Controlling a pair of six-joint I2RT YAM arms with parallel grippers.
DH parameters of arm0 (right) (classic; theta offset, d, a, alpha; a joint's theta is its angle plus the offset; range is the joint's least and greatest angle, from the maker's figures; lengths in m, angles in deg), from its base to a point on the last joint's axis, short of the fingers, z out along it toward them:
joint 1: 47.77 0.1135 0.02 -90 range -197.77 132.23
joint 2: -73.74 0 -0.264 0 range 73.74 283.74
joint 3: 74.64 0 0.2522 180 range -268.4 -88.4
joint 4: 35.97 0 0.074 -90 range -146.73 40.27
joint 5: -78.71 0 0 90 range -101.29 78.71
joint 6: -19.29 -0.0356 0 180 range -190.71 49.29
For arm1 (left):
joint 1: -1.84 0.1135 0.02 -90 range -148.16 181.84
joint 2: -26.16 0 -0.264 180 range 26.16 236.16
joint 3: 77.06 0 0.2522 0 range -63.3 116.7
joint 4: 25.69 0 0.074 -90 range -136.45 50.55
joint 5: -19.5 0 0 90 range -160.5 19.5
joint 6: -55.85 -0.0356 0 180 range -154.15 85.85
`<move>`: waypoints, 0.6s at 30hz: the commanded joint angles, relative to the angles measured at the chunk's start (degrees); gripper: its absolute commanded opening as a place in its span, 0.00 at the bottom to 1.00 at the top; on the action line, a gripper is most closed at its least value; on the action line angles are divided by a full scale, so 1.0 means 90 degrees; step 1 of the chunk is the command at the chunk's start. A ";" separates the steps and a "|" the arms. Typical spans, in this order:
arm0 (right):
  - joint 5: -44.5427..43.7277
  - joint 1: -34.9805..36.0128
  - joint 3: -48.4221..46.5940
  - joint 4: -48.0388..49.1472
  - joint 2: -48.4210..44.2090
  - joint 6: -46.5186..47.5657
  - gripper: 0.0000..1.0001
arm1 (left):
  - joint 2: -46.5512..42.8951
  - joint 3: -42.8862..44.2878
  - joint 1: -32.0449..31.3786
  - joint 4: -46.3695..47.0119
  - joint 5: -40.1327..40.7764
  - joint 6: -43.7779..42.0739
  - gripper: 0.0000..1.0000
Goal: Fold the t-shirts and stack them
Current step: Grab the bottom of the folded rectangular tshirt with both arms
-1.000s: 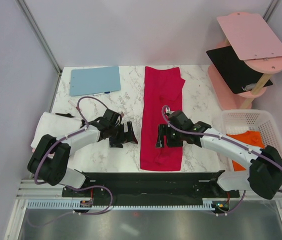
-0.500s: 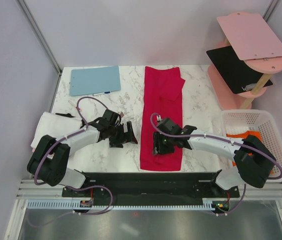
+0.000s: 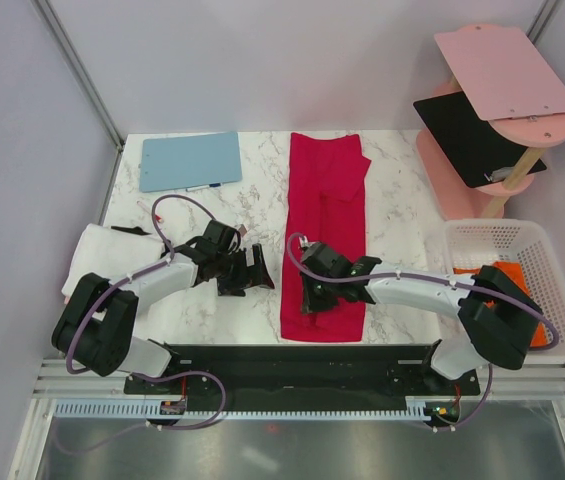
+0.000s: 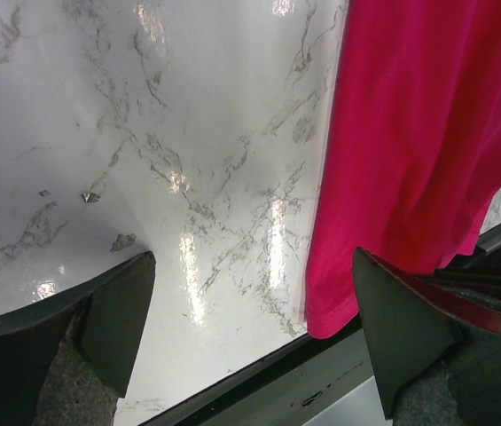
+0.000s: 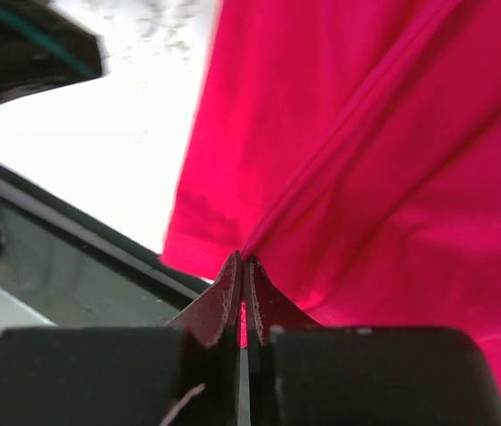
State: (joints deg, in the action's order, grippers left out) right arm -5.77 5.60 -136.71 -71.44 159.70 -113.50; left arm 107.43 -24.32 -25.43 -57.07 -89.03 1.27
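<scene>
A crimson t-shirt (image 3: 324,200) lies as a long strip down the middle of the marble table. My right gripper (image 3: 307,296) sits over its near left part. In the right wrist view the fingers are pressed together on a pinched ridge of the red cloth (image 5: 365,133), with the gripper (image 5: 244,263) close to the shirt's near corner. My left gripper (image 3: 252,270) rests open on the table just left of the shirt. Its wrist view has the gripper (image 4: 254,311) spread wide, the shirt's near left corner (image 4: 410,133) just inside the right finger (image 4: 401,328). A white t-shirt (image 3: 97,255) lies folded at the left edge. An orange t-shirt (image 3: 502,275) is in the basket.
A light-blue board (image 3: 190,160) lies at the back left. A pink stand with a pink panel (image 3: 502,70) and a black panel (image 3: 467,135) rises at the back right. The white basket (image 3: 560,290) sits at the right edge. A black rail (image 4: 259,382) borders the table's near edge.
My right gripper slid left and nearer along the crimson shirt and closed on a fold of it. The left arm stayed put.
</scene>
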 commanded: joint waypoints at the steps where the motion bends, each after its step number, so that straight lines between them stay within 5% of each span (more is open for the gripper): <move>1: 0.0050 0.0233 -0.0403 0.0274 -0.0350 -0.0011 0.04 | -0.0017 -0.0103 0.0051 -0.0121 0.0173 -0.0273 0.99; 18: -0.1336 0.0291 0.0542 -0.1727 -0.1904 -0.0851 0.00 | 0.0295 -0.0074 0.0051 -0.0024 0.0105 -0.0293 0.97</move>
State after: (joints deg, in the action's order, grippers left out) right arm -12.76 7.96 -135.55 -80.03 143.63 -118.33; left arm 107.89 -24.30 -25.23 -57.01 -89.11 1.16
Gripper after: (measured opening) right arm 0.010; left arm 0.975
